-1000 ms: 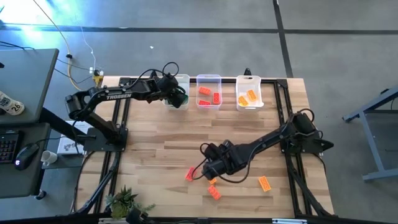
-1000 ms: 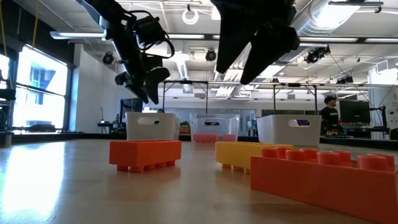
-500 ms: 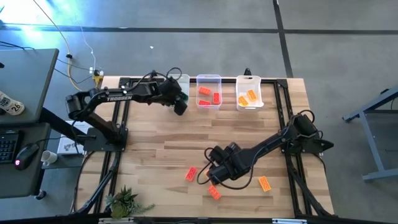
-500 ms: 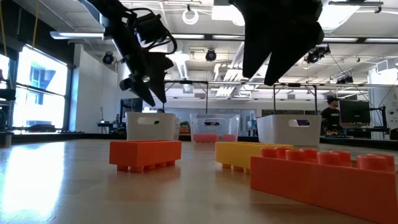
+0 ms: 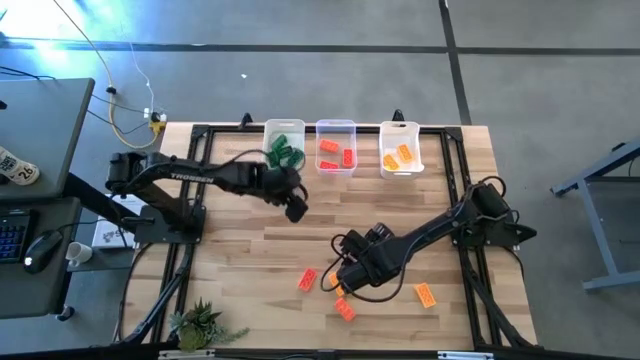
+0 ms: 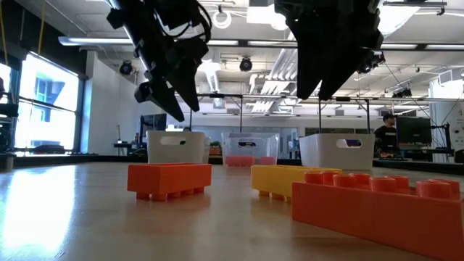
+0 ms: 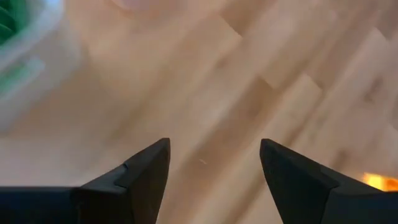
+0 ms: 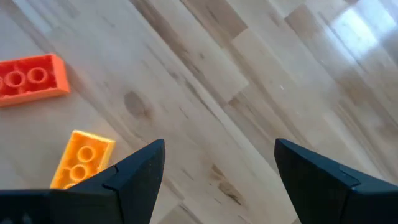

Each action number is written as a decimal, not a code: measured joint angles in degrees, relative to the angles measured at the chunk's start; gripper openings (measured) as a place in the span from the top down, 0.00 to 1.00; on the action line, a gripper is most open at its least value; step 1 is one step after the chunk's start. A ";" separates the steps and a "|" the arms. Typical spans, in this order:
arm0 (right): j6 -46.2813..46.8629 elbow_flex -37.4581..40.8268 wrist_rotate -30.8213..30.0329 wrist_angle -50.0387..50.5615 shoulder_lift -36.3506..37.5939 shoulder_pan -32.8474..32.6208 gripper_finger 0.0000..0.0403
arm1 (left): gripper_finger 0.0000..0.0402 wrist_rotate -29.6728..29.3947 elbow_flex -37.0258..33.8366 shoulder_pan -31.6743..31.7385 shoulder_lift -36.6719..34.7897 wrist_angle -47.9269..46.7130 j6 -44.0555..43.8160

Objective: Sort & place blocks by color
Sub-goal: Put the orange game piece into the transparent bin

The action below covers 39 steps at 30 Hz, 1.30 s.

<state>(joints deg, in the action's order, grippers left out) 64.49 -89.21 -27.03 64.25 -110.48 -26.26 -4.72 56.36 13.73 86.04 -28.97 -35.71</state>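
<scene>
Loose blocks lie flat on the table's near half: a red one (image 5: 307,280), a small orange one (image 5: 339,290), another red one (image 5: 344,310) and an orange one (image 5: 426,294). My right gripper (image 5: 340,277) hangs open above the first two, and its wrist view shows the red block (image 8: 31,78) and the orange block (image 8: 81,158) ahead of the fingers. My left gripper (image 5: 297,211) is open over bare wood near the table's middle, in front of the bin with green blocks (image 5: 284,152). Neither gripper holds anything.
Three small bins stand in a row at the far edge: the left bin (image 5: 270,130) holds green blocks, the middle bin (image 5: 336,126) red ones, the right bin (image 5: 400,128) orange ones. Bare wood lies between the bins and the loose blocks. A plant (image 5: 200,325) sits at the near left corner.
My left gripper has swung away from above the left bin toward the table's middle and near side, staying high and empty; the green blocks in that bin now show. My right gripper has shifted slightly above the loose blocks and tipped a little, still open.
</scene>
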 joint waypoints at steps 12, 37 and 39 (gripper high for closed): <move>-0.26 0.00 -0.51 0.28 0.00 2.29 0.28 | 0.41 1.50 0.00 -15.45 0.00 0.00 -18.25; 0.06 0.02 9.67 -6.43 0.00 0.80 0.28 | 0.41 -5.76 0.00 -29.42 0.00 0.48 -31.74; 0.10 0.02 11.32 -9.60 0.00 -0.56 0.28 | 0.41 -7.15 0.00 -29.18 0.00 0.46 -30.03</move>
<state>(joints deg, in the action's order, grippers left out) 64.59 -89.19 -15.70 54.65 -110.48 -26.83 -11.87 56.36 -15.45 86.04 -28.51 -65.74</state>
